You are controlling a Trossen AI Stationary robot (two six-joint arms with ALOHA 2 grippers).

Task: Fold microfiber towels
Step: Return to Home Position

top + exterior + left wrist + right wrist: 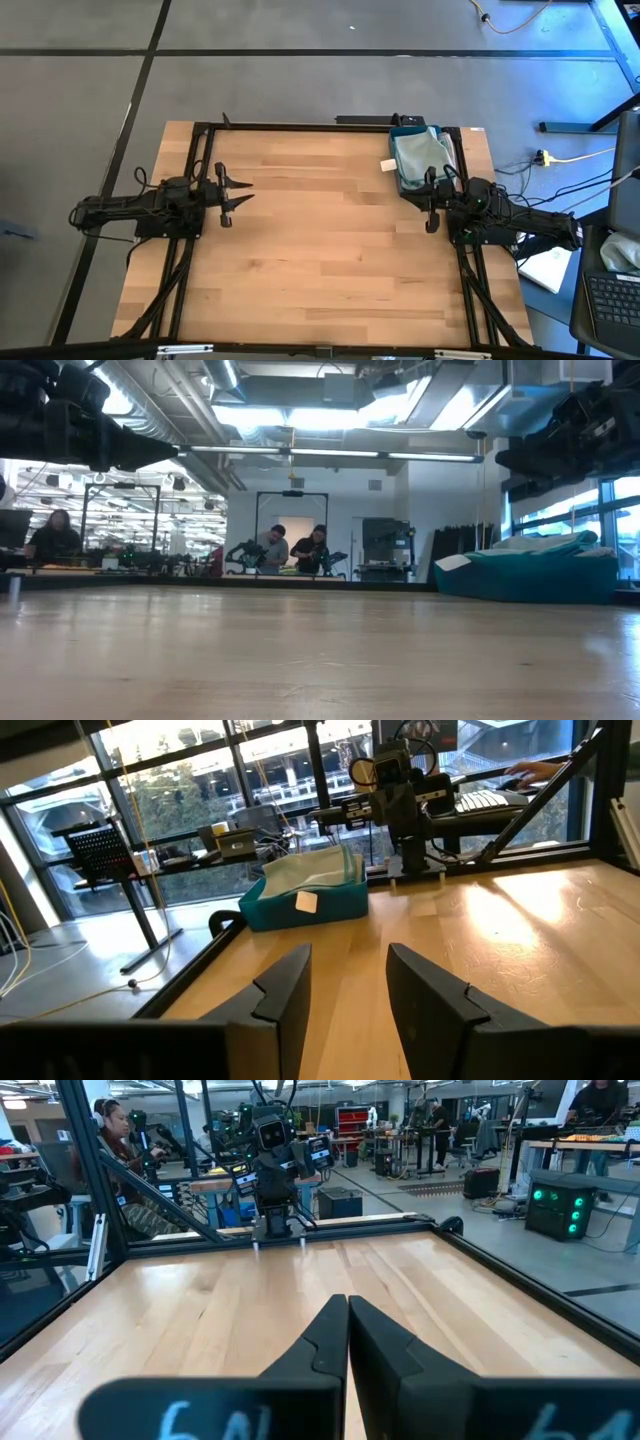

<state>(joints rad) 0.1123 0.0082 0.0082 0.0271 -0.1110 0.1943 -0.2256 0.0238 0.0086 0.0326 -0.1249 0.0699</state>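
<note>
Overhead we look straight down on the whole table (320, 260); low, we skim its top toward the room (300, 510). Wrist cameras face each other; left wrist and overhead share the blue tray (270, 912).

i'm looking at the desk (320, 250), a light wood top laid in planks. a black frame (300, 127) runs along its far edge and down both sides. the left arm base (165, 212) stands at the left edge and the right arm base (482, 215) at the right edge, both about halfway along. a teal tray (408, 189) sits in the far right corner, just inside the frame. it holds towels (420, 155), and a white tag (386, 166) hangs over its wall.
</note>
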